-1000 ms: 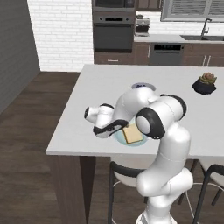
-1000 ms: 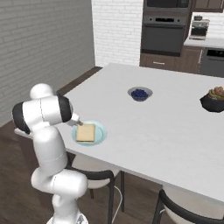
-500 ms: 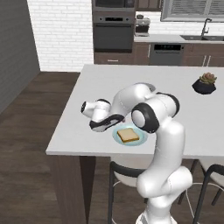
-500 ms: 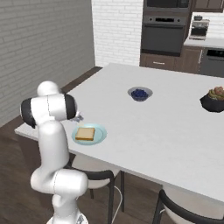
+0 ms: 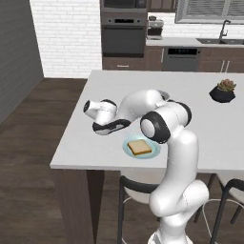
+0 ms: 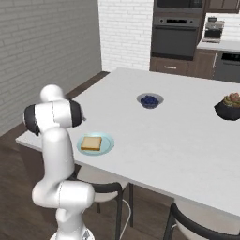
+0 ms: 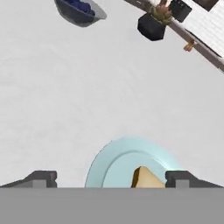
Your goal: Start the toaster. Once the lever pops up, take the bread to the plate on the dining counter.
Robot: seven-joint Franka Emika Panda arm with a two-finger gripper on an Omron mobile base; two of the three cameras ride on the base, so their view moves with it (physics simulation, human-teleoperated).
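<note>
The bread (image 5: pixel 139 147) lies flat on the pale blue plate (image 5: pixel 127 144), near the front edge of the white dining counter (image 5: pixel 190 95). My gripper (image 5: pixel 113 126) hovers low over the counter just left of the plate, open and holding nothing. In the hand view the two fingertips (image 7: pixel 41 177) stand wide apart, and my gripper (image 7: pixel 109 180) faces the plate (image 7: pixel 105 162) with a corner of the bread (image 7: pixel 146 178) between them. The right base view shows the bread (image 6: pixel 91 143) on the plate (image 6: pixel 108 143). The toaster is out of view.
A dark blue bowl (image 6: pixel 150 100) sits mid-counter and a black pot with a succulent (image 5: pixel 223 91) stands at the far right. Stools (image 5: pixel 138 186) are tucked under the counter's front edge. Ovens (image 5: pixel 124 35) and cabinets line the back wall.
The jaws have opened and let go of the bread, which now lies on the plate. The hand has drawn back to the left, away from the plate.
</note>
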